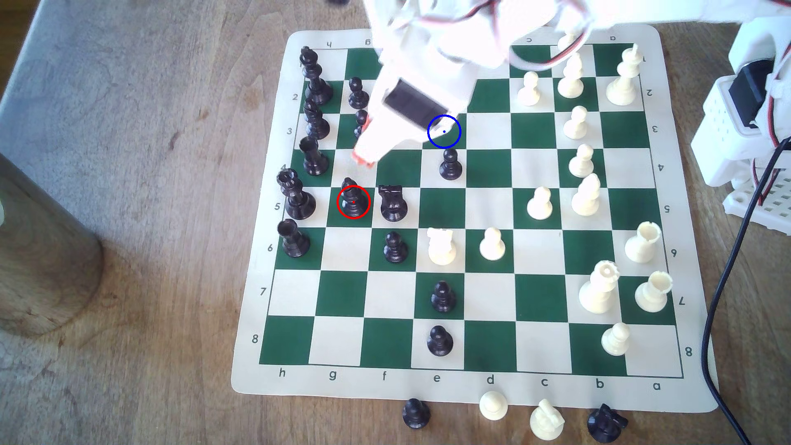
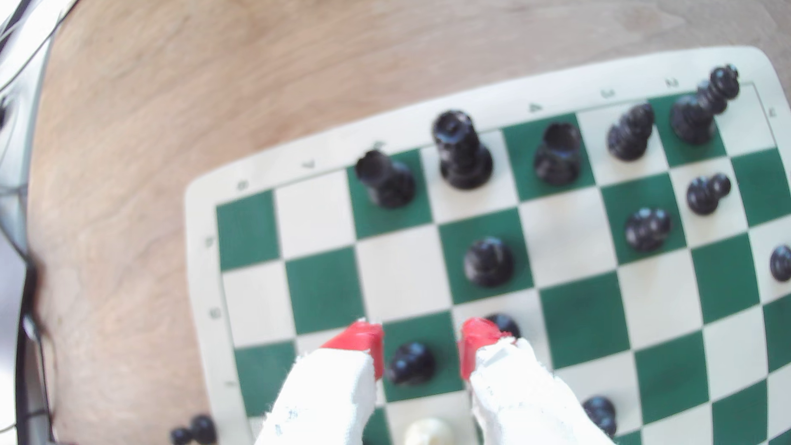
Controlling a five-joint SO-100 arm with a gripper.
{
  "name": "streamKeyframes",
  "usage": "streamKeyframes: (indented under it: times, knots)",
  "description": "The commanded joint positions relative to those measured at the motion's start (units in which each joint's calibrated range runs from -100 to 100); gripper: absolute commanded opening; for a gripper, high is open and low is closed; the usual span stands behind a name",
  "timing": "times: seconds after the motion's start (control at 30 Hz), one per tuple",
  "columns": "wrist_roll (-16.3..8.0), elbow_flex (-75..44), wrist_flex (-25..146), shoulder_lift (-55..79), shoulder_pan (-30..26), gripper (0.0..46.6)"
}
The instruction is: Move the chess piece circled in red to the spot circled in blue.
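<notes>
Tool [image 2: 421, 342] jaws apart, empty, touching nothing, above the black bishop [image 1: 352, 200]

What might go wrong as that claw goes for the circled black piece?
The bishop stands close beside the black knight, so an open finger of the gripper might knock the knight over. The blue-ringed square has a black pawn right next to it, which the carried piece might bump.

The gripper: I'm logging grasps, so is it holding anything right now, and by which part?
Nothing is held. The gripper has its jaws open above the board, and the black bishop stands untouched on its red-ringed square.
</notes>
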Motion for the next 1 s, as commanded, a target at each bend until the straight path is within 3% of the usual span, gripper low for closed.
streamKeyframes:
  times: [0.0, 0.13, 0.97]
  knots:
    - [-0.34, -5.05, -2.60, 0.82, 1.31, 10.5]
    - [-0.44, -5.05, -4.32, 2.78, 2.95, 13.5]
    - [-0.15, -14.93, -6.37, 18.91, 2.64, 12.8]
